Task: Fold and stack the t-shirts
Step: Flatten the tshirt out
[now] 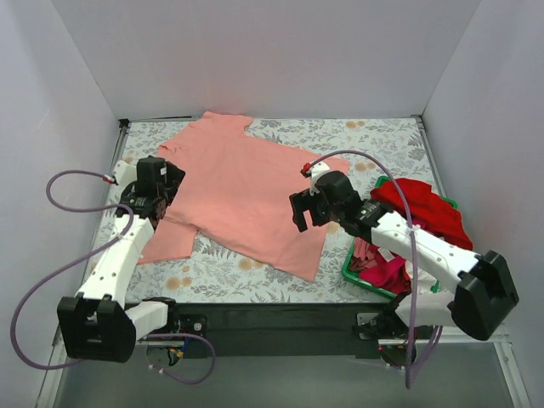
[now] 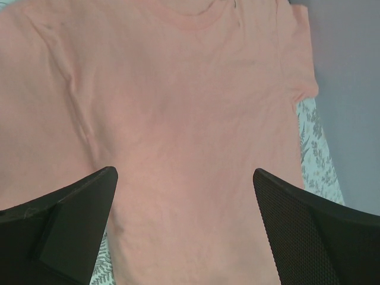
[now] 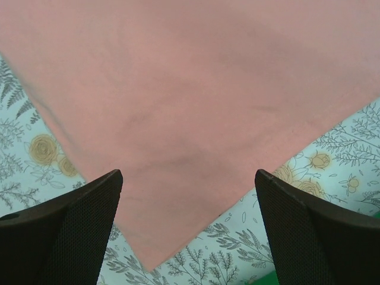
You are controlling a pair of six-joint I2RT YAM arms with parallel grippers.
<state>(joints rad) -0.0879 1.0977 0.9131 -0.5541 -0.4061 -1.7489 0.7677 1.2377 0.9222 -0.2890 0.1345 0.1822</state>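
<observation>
A salmon-pink t-shirt [image 1: 242, 195] lies spread flat and slanted on the floral table [image 1: 382, 140], neck toward the far left. My left gripper [image 1: 163, 195] hovers over its left side, fingers wide open and empty. In the left wrist view the pink cloth [image 2: 178, 107] fills the space between the open fingers of the gripper [image 2: 185, 178]. My right gripper [image 1: 299, 212] is over the shirt's right lower part, open too. The right wrist view has the gripper [image 3: 189, 178] above a pointed corner of the shirt [image 3: 178, 101]. A red t-shirt [image 1: 422, 208] and a magenta one [image 1: 382, 270] are piled in the basket.
A green plastic basket [image 1: 354, 274] stands at the table's right near edge, partly under my right arm. White walls close in the table on the left, back and right. Floral tablecloth [image 3: 249, 237] shows near the shirt's corner.
</observation>
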